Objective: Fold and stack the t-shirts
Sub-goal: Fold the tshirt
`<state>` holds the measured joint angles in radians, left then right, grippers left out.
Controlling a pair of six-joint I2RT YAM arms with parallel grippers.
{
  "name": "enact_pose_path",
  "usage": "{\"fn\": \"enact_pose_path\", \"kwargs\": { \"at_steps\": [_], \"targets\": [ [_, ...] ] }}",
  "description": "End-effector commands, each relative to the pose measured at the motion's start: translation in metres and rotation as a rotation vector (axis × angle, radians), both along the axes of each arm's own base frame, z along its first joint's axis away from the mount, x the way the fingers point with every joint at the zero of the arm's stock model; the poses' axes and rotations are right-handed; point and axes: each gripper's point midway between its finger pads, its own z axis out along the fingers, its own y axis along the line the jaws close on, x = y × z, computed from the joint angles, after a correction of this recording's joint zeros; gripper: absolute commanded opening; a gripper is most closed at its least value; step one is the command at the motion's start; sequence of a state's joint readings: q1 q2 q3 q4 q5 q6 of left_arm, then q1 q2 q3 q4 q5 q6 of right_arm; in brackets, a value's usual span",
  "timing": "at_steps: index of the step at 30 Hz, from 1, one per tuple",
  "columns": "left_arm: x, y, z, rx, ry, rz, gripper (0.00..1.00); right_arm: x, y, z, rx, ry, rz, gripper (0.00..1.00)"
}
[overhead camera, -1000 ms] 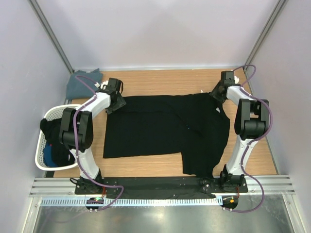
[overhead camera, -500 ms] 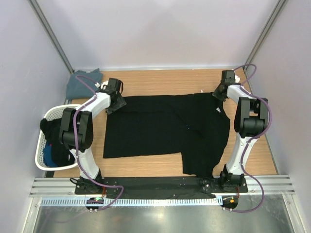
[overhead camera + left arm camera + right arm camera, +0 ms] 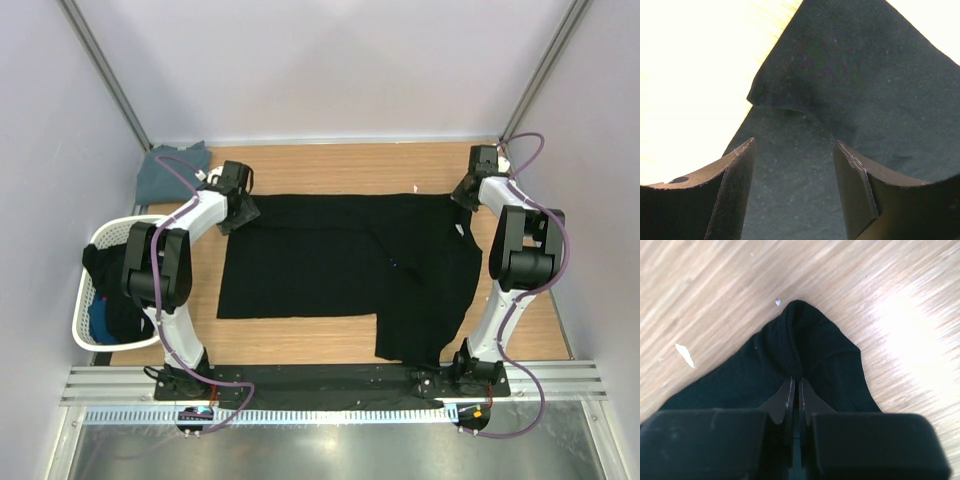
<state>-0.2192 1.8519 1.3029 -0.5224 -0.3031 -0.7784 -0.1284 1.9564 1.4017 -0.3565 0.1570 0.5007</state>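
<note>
A large black t-shirt [image 3: 330, 265] lies spread across the wooden table, its right part folded over, with a tiny light-blue mark [image 3: 398, 264]. My right gripper [image 3: 796, 382] is shut on a pinched fold at the shirt's far right corner [image 3: 805, 335]; in the top view the right gripper [image 3: 466, 194] sits at that corner. My left gripper [image 3: 794, 145] stands open over the shirt's far left corner [image 3: 865, 75], with cloth lying between its fingers; from above the left gripper [image 3: 236, 207] is at that corner. A slate grey-blue t-shirt [image 3: 165, 172] lies folded in the far left corner.
A white laundry basket [image 3: 80, 300] holding dark and blue cloth stands at the left edge, beside the left arm. Pale walls close in on three sides. Small white scraps [image 3: 685, 355] lie on the wood near the right gripper.
My right gripper has shut on the shirt's far right corner and moved right, drawing the cloth out flatter. The left gripper stays open in place.
</note>
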Motion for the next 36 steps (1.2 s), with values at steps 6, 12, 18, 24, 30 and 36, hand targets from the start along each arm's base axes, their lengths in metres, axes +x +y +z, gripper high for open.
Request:
{"fn": "enact_pose_path", "kwargs": {
  "at_steps": [6, 12, 18, 24, 30, 36],
  "targets": [
    [0.003, 0.021, 0.019, 0.009, -0.043, 0.049, 0.63, 0.005, -0.006, 0.032, -0.034, -0.024, 0.028, 0.31],
    [0.014, 0.029, 0.019, -0.012, -0.071, 0.065, 0.57, -0.008, -0.001, 0.071, -0.038, -0.067, 0.044, 0.39],
    [0.034, 0.024, 0.031, -0.026, -0.118, 0.054, 0.42, -0.029, 0.014, 0.087, 0.006, -0.106, 0.064, 0.39],
    [0.057, 0.013, 0.028, -0.049, -0.162, -0.011, 0.36, -0.036, 0.041, 0.072, 0.095, -0.105, 0.122, 0.41],
    [0.055, -0.005, -0.004, -0.080, -0.093, -0.100, 0.36, -0.039, 0.065, 0.050, 0.148, -0.074, 0.177, 0.43],
    [0.025, -0.005, -0.028, -0.060, 0.007, -0.122, 0.36, -0.048, 0.069, 0.029, 0.150, -0.022, 0.186, 0.43]
  ]
}}
